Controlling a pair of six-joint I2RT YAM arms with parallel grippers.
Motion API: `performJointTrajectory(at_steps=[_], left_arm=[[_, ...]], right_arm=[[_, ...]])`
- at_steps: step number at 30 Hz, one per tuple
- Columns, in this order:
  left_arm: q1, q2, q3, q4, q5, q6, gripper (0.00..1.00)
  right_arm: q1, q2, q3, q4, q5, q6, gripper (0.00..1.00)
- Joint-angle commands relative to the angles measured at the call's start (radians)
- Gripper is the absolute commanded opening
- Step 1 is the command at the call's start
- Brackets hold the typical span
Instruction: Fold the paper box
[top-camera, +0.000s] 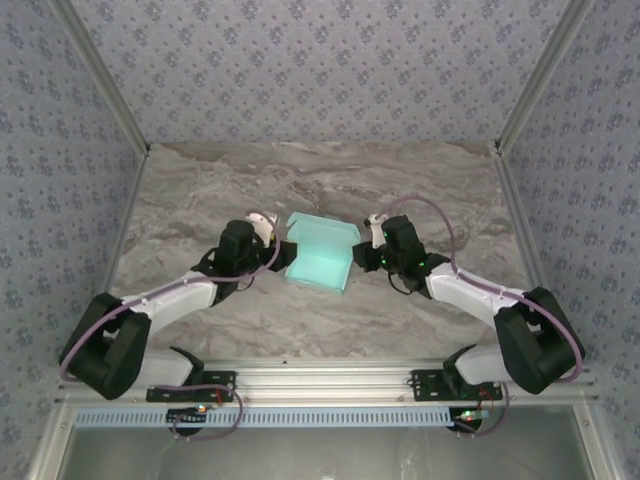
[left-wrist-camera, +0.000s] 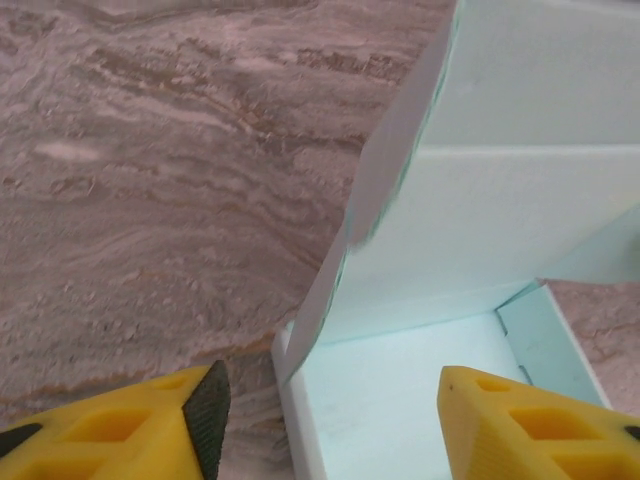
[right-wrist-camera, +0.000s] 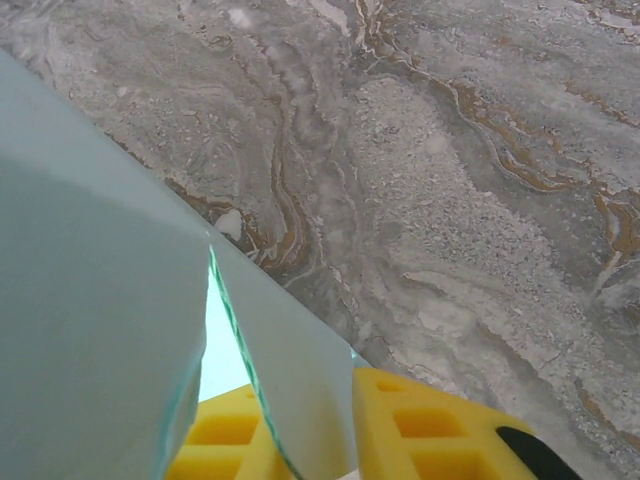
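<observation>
The blue paper box (top-camera: 322, 255) sat mid-table (top-camera: 320, 180), its sides partly up. The left gripper (left-wrist-camera: 332, 400) had its fingers wide apart above the box's left wall. The right gripper (top-camera: 360, 251) had card between its fingers; I could not tell if it pinched.

You are working in a robotics lab test cell, not a home or a shop. A left arm (top-camera: 170, 300) and a right arm (top-camera: 465, 290) are bolted side by side to an aluminium rail (top-camera: 330, 378) at the near edge of the surface (top-camera: 320, 180), and cables (top-camera: 437, 212) loop along them above a slotted duct (top-camera: 300, 417). Metal posts (top-camera: 100, 75) frame the cell, its walls (top-camera: 300, 60) are flat panels in one repeating floral print, the surface has a marble pattern, and a plain card box (top-camera: 322, 262) sits between the arms.
</observation>
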Motion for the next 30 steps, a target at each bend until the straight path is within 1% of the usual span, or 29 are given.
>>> performJointTrajectory(at_steps=[1, 4, 8, 13, 15, 16, 17, 18, 19, 21, 24, 26, 28, 30], left_arm=[[0.001, 0.030, 0.051, 0.049, 0.056, 0.014, 0.52], [-0.008, 0.058, 0.071, 0.053, 0.082, 0.016, 0.46], [-0.038, 0.082, 0.087, 0.044, 0.081, 0.015, 0.38], [-0.078, 0.090, 0.092, 0.045, 0.052, 0.012, 0.37], [-0.076, 0.066, 0.086, 0.037, 0.027, 0.010, 0.41], [-0.075, 0.048, 0.082, 0.025, 0.001, 0.012, 0.45], [-0.067, 0.027, 0.077, 0.009, -0.018, 0.013, 0.52], [-0.055, 0.002, 0.069, -0.002, -0.016, 0.011, 0.59], [-0.047, -0.016, 0.061, -0.010, -0.014, 0.011, 0.63], [-0.043, -0.056, 0.037, -0.026, -0.023, 0.024, 0.64], [-0.042, -0.095, -0.014, -0.007, -0.049, 0.038, 0.65], [-0.038, -0.100, -0.034, 0.016, -0.046, 0.036, 0.66], [-0.039, -0.088, -0.042, 0.039, -0.036, 0.024, 0.66], [-0.048, -0.064, -0.045, 0.061, -0.056, 0.023, 0.65]], right_arm=[[-0.017, -0.004, 0.026, 0.020, -0.017, 0.009, 0.17], [-0.025, 0.000, 0.029, 0.029, -0.021, 0.002, 0.12], [-0.026, 0.016, 0.045, 0.043, -0.029, 0.007, 0.09], [0.000, 0.034, 0.050, 0.066, -0.024, -0.018, 0.04], [0.007, 0.031, 0.052, 0.059, -0.015, -0.058, 0.05], [0.006, 0.030, 0.059, 0.043, -0.015, -0.081, 0.08], [0.002, 0.035, 0.085, 0.001, -0.028, -0.133, 0.10], [-0.001, 0.043, 0.121, -0.061, -0.011, -0.170, 0.08], [-0.004, 0.049, 0.158, -0.125, 0.017, -0.199, 0.06], [-0.012, 0.051, 0.198, -0.205, -0.008, -0.337, 0.03], [-0.014, 0.024, 0.172, -0.182, -0.044, -0.491, 0.01], [-0.023, 0.027, 0.172, -0.178, -0.070, -0.546, 0.01], [-0.036, 0.050, 0.193, -0.188, -0.085, -0.560, 0.03], [-0.042, 0.083, 0.211, -0.205, -0.128, -0.608, 0.03]])
